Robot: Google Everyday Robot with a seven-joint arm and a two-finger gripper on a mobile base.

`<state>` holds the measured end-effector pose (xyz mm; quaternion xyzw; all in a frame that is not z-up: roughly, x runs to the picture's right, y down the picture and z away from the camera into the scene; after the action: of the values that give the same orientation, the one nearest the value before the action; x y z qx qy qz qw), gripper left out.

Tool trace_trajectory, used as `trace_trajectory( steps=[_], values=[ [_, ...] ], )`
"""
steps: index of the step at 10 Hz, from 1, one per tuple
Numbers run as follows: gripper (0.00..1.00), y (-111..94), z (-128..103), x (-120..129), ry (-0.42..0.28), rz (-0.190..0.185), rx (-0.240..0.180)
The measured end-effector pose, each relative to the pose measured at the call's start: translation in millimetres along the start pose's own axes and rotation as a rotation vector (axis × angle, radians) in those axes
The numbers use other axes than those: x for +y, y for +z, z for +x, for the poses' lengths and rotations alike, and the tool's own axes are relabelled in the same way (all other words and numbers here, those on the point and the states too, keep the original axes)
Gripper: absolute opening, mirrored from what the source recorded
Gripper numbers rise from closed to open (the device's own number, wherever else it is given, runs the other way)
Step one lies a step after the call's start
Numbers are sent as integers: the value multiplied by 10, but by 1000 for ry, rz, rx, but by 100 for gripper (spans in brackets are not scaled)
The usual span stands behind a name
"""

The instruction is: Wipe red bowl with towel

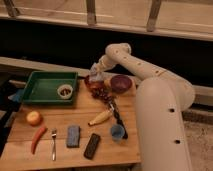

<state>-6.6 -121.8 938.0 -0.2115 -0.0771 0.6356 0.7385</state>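
The red bowl (pixel 91 83) sits on the wooden table (pixel 65 125), right of the green tray and left of a purple bowl (pixel 121 82). My gripper (pixel 96 70) reaches in from the right and hangs over the red bowl's far rim. It is shut on a pale towel (pixel 94 66), bunched at its tip just above the bowl. The arm and towel hide part of the bowl's inside.
A green tray (pixel 42 92) holds a small bowl (pixel 64 91). Dark grapes (pixel 102 93), a banana (pixel 99 117), a dark utensil (pixel 116 115), a blue cup (pixel 117 132), a black remote (pixel 92 145), a blue sponge (pixel 73 136), a fork (pixel 53 144), a red chili (pixel 37 139) and an orange fruit (pixel 34 117) lie on the table.
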Motion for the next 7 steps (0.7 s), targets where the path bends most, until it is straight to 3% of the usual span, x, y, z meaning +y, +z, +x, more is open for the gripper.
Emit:
trace_trajectory(
  steps=[3,7],
  values=[
    [0,147,160,57,4,0,29],
    [0,136,162,42,5,3,27]
  ],
)
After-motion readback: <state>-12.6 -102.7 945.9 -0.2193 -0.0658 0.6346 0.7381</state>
